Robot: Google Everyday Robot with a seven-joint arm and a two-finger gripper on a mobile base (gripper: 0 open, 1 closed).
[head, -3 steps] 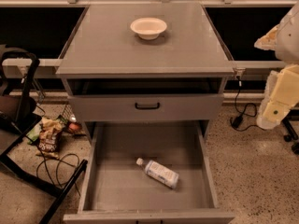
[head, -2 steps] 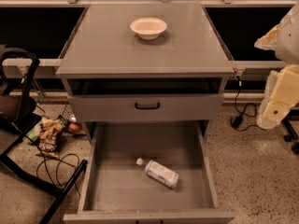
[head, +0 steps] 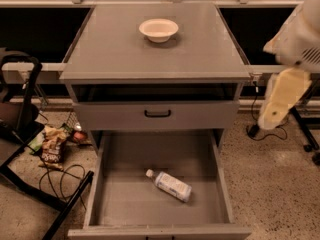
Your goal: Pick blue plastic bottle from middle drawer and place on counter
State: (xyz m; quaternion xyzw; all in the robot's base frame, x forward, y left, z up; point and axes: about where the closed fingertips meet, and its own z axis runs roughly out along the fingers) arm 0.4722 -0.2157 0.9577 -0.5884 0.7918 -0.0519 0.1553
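The blue plastic bottle (head: pixel 170 184) lies on its side on the grey floor of the open middle drawer (head: pixel 125 204), white cap pointing up-left. The counter (head: pixel 110 44) is the flat grey cabinet top, with a white bowl (head: pixel 158 30) near its back. My arm enters at the right edge. Its cream end part, the gripper (head: pixel 279 104), hangs beside the cabinet's right side at the height of the upper drawer. It is well above and to the right of the bottle and holds nothing that I can see.
A shut grey drawer front with a black handle (head: pixel 157 113) sits above the open drawer. A black chair frame (head: pixel 20 134), snack bags (head: pixel 50 144) and cables lie on the floor at the left. A black stand's legs and a cable (head: pixel 305 134) are on the right.
The cream end part of my arm has shifted a little left, toward the cabinet. The bottle, drawer and bowl have not moved.
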